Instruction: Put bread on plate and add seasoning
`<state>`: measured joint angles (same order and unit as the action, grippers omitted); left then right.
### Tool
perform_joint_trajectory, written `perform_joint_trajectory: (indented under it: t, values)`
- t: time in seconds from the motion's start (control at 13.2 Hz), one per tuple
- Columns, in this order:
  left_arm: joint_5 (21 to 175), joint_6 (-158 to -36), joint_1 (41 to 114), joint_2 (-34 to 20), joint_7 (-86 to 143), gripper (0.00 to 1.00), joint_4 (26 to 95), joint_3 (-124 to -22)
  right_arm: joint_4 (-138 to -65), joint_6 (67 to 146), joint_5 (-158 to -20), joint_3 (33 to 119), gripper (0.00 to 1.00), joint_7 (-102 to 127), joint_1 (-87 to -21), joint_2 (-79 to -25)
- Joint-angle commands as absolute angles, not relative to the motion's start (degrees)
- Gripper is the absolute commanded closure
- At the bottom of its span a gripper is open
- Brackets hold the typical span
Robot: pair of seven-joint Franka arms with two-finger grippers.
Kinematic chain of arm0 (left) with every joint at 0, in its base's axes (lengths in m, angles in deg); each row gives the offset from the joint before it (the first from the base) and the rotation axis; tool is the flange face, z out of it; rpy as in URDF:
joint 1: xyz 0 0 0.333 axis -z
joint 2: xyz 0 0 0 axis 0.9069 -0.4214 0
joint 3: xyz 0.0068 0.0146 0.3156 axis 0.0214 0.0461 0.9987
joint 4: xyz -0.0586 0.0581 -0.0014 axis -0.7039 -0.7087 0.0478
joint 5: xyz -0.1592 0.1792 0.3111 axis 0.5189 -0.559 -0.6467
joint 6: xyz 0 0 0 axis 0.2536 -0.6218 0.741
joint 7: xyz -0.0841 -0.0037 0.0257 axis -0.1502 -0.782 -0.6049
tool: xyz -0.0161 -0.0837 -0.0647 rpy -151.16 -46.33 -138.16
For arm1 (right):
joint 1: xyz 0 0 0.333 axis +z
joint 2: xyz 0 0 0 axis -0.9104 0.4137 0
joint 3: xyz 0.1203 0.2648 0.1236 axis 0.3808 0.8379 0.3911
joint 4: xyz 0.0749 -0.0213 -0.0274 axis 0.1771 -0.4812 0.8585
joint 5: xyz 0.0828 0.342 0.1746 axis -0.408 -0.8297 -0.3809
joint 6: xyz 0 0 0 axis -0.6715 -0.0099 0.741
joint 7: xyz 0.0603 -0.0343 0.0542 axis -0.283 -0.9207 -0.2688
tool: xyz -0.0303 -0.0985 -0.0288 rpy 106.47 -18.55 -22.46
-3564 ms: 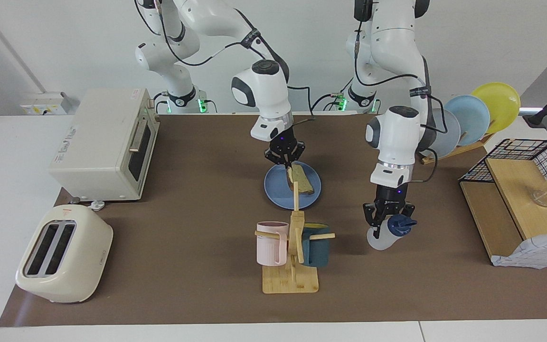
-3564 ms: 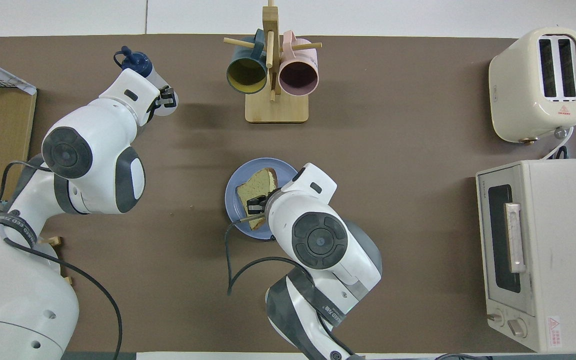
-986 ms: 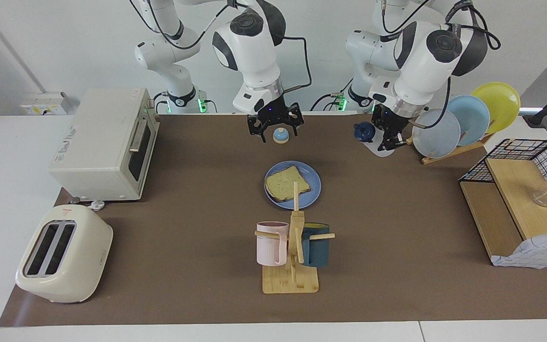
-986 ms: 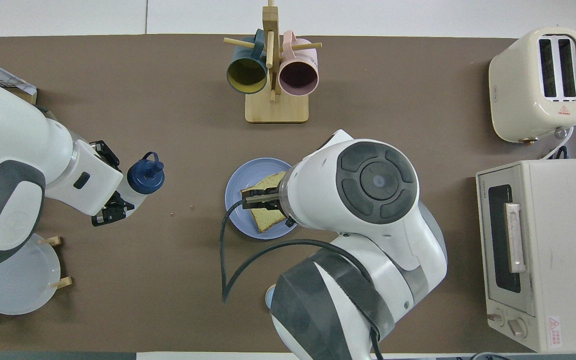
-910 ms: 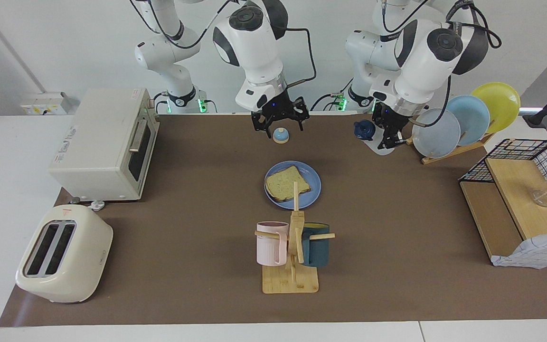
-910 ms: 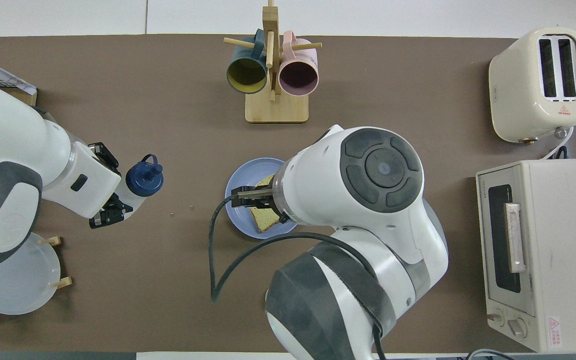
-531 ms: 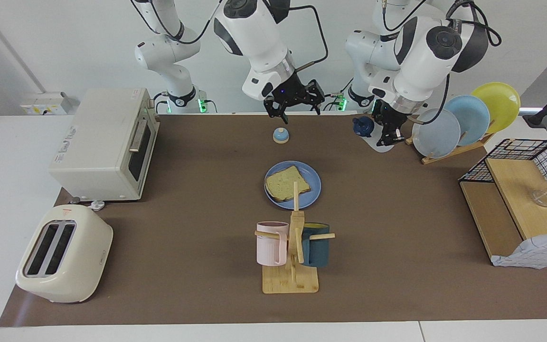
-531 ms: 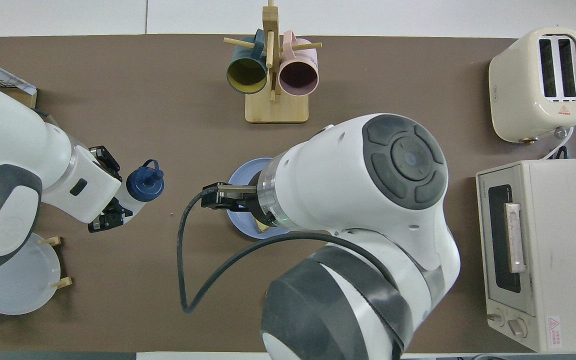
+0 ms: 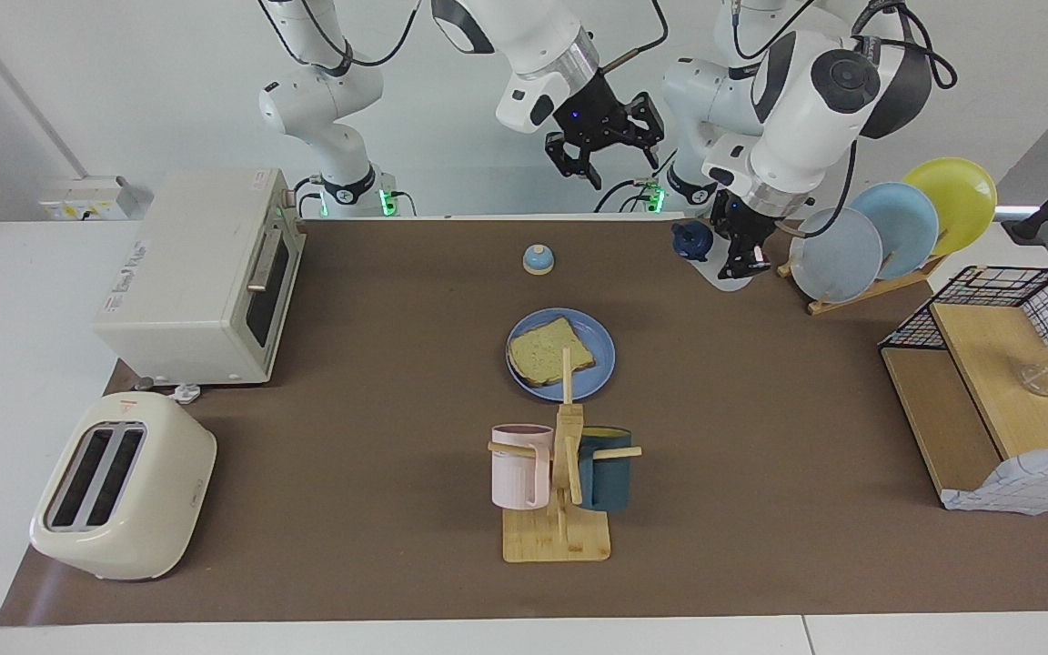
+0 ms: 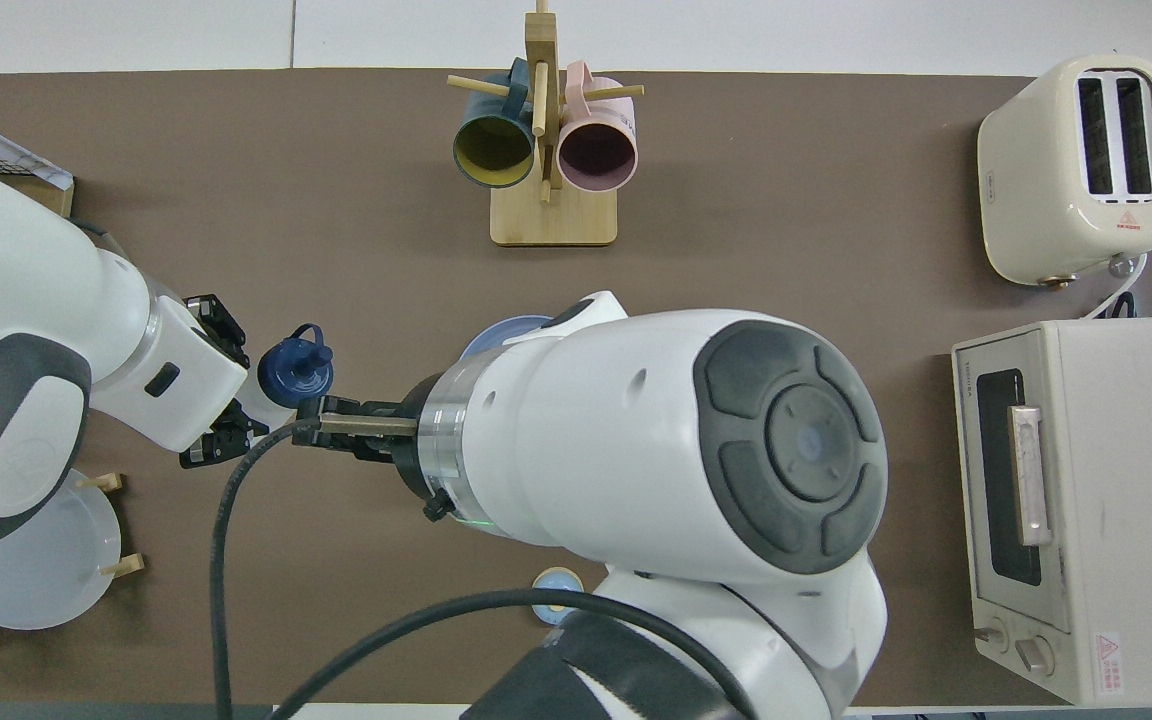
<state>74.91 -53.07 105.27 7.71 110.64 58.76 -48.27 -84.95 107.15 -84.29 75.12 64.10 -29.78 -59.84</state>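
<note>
The bread lies flat on the blue plate in the middle of the table. In the overhead view my right arm covers the bread and only a sliver of the plate shows. My left gripper is shut on the seasoning, a whitish bottle with a navy cap, held tilted above the table beside the plate rack. My right gripper is raised high over the table, open and holding nothing.
A small bell sits between the plate and the robots. The mug stand is just past the plate. A toaster oven and toaster fill the right arm's end. Upright plates and a wire shelf stand at the left arm's end.
My right gripper let go of the bread on the plate, then rose toward the left arm. My left gripper carried the seasoning up beside the plate rack.
</note>
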Motion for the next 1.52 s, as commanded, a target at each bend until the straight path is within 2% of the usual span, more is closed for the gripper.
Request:
perform_joint_trajectory:
  t: [0.0, 0.15, 0.91, 1.06, 1.44]
  values:
    - [74.01, -52.49, 105.42, 10.03, 111.54, 1.0, 60.5, -48.34, -84.4, 111.63, -85.51, 75.47, 0.31, 65.94, -28.66, -58.72]
    - [74.1, -52.58, 105.42, 10.38, 111.54, 1.0, 60.94, -48.43, -84.4, 114.01, -85.34, 75.47, 0.38, 67.27, -28.56, -57.58]
    - [74.18, -52.58, 105.5, 12.23, 111.54, 1.0, 62.61, -48.43, -84.67, 120.62, -84.55, 75.39, 0.42, 67.62, -28.3, -55.38]
    - [74.18, -52.58, 105.5, 12.32, 111.54, 1.0, 62.7, -48.43, -85.28, 122.1, -84.55, 75.39, 0.48, 67.71, -28.03, -55.38]
    - [74.18, -52.84, 105.5, 12.32, 111.46, 1.0, 62.79, -48.52, -85.9, 122.64, -84.55, 75.39, 0.53, 67.53, -27.77, -55.12]
